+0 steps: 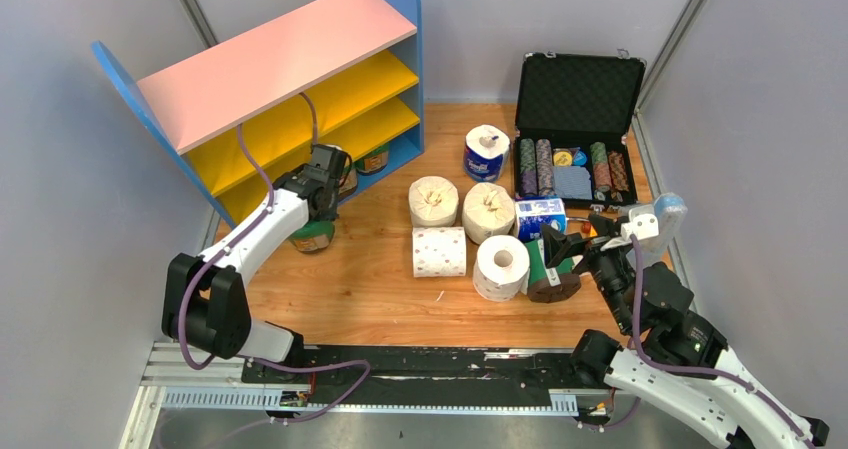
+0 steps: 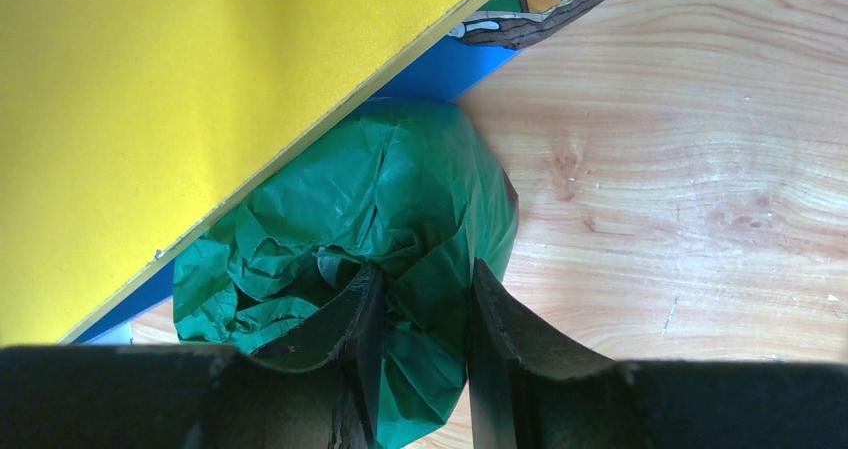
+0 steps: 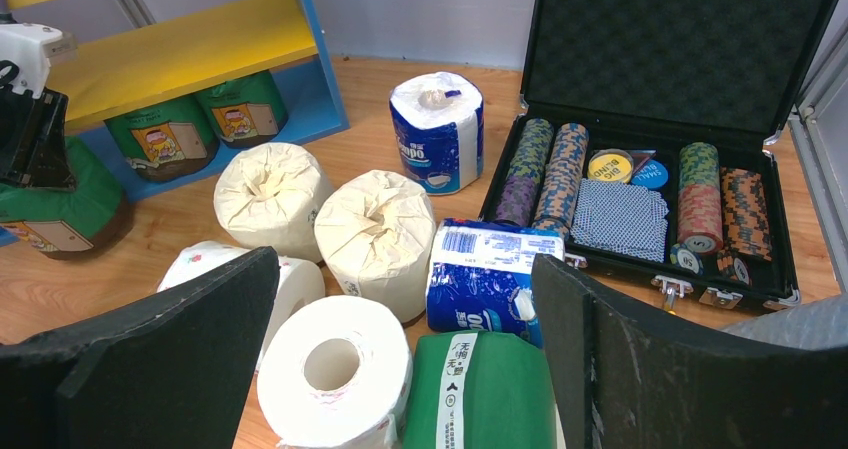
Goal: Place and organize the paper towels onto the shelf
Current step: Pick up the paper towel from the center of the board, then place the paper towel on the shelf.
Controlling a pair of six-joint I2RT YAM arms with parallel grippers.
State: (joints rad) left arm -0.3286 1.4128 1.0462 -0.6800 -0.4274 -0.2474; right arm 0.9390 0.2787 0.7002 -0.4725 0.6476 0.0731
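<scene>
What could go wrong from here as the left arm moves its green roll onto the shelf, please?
The left fingers pinch only the crumpled wrapper on the green roll, so it might tear or slip. The roll sits against the yellow board's edge and could catch there instead of sliding under.
</scene>
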